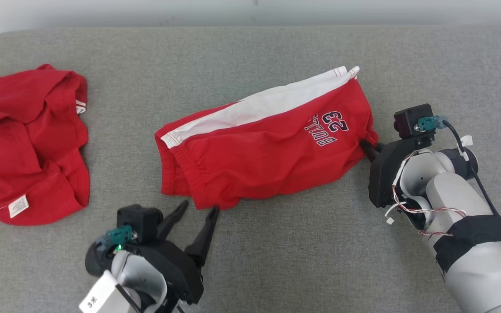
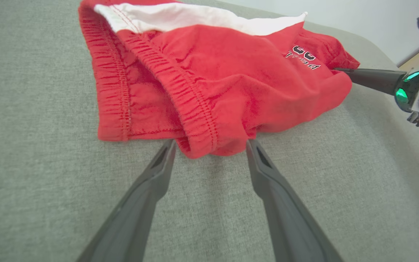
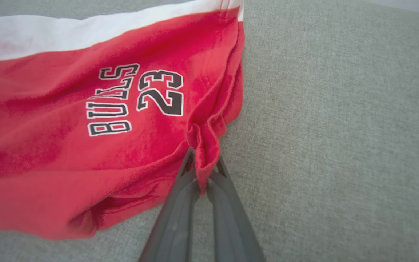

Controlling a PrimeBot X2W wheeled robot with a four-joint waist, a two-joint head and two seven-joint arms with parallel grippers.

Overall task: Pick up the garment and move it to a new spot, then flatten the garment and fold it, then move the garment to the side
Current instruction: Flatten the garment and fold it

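**Operator:** Report the right jaws.
**Unit:** My right gripper [image 3: 205,160] has its jaws pressed together on a bunched fold of the leg hem of the red shorts [image 1: 268,148], just beside the "BULLS 23" print [image 3: 136,98].

**Operator:** Report the left jaws.
**Unit:** My left gripper [image 2: 211,142] is spread wide and holds nothing. Its fingertips flank the near corner of the waistband [image 2: 195,109], one on each side. I cannot tell whether they touch the cloth.

**Operator:** Garment position?
**Unit:** The shorts lie rumpled at the centre of the grey fabric surface [image 1: 276,252], with the waistband toward my left and the hem toward my right.

**Operator:** Other items?
**Unit:** A second red garment [image 1: 24,143] lies crumpled at my far left, well apart from the shorts.
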